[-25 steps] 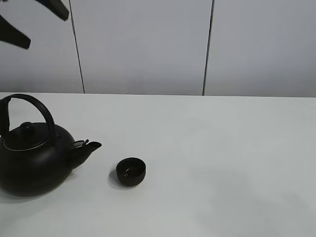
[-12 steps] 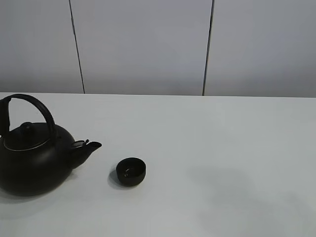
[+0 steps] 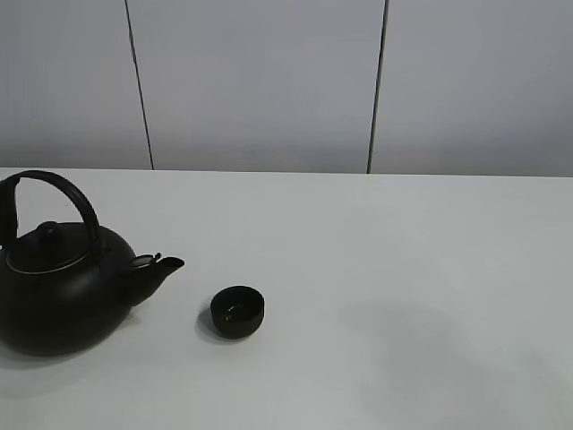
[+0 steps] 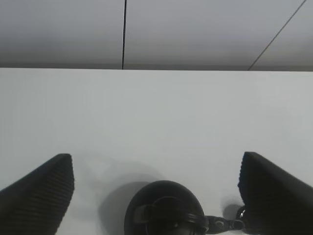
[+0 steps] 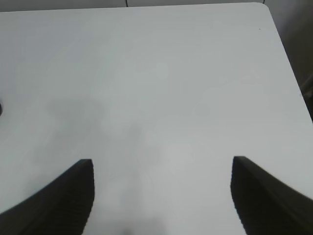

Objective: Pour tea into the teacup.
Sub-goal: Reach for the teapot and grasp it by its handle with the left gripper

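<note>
The teacup (image 3: 237, 311), a small matte-black bowl, stands on the white table (image 3: 385, 260) left of centre. Just to its left sits the big black teapot (image 3: 55, 291), its spout aimed at the cup with a small gap between them. Neither gripper shows in the exterior high view. In the left wrist view my left gripper (image 4: 154, 156) hangs open well above the teapot (image 4: 164, 208), nothing between its fingers (image 4: 41, 193). My right gripper (image 5: 162, 159) is open too, over bare table, with nothing held.
Grey wall panels (image 3: 260, 81) rise behind the table's back edge. The right wrist view shows the table's rounded corner (image 5: 264, 6) and its side edge. A dark sliver (image 5: 1, 107) touches that view's border; I cannot tell what it is.
A second ago my left gripper's fingers showed at the top left of the exterior high view; they have since moved out of it. Teapot and teacup have not moved.
</note>
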